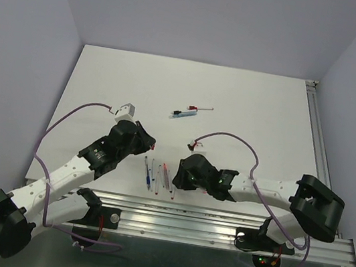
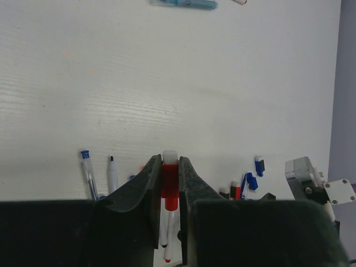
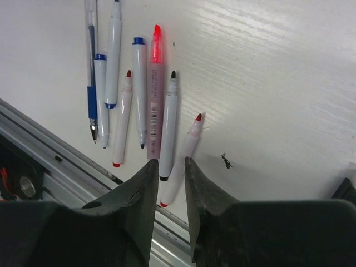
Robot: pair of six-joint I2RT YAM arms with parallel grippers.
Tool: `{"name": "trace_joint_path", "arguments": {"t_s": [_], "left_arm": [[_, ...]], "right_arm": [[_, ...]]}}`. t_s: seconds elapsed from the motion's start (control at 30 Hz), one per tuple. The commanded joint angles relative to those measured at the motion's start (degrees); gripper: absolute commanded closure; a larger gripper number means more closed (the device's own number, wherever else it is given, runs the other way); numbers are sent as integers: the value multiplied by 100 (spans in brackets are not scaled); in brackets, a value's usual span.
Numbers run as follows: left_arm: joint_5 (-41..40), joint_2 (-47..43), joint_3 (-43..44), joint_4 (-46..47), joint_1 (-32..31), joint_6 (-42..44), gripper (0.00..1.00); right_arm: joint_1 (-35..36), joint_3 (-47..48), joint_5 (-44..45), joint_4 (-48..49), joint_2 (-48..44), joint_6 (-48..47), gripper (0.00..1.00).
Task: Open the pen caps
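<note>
Pen caps lie on the counter, the left tool pinches a red cap, and the right tool is a little apart, empty.

Eight pens together, one light blue pen, one red cap

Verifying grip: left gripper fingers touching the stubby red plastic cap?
Touching. Left wrist view: left gripper fingers squeeze the stubby red plastic cap from both sides, no gap.

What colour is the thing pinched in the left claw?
Red with a white end: a pen cap in the left gripper. Left wrist view.
</note>
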Motion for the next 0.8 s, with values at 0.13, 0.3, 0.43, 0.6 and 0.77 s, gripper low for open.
{"name": "trace_joint_path", "arguments": {"t_s": [0.13,0.3,0.43,0.6,0.77], "left_arm": [[586,-28,-37,506,20,235,100],[1264,183,-177,1131,-146,235,100],[1151,551,-116,1395,-567,217,100],[922,1227,200,1527,-1166,235,100],[913,1931,473,1650,-1632,226,100]], "right_arm": [[-2,103,1404,-926,-1619,716,30],[-2,-179,2678,-1867,-2728,1526,0],[-11,-346,3146,-2702,-3449,2115,0],[-2,-636,3234,-3090,-3969,2389,0],[-2,-645,3295,-3371,-3891,2695,0]]}}
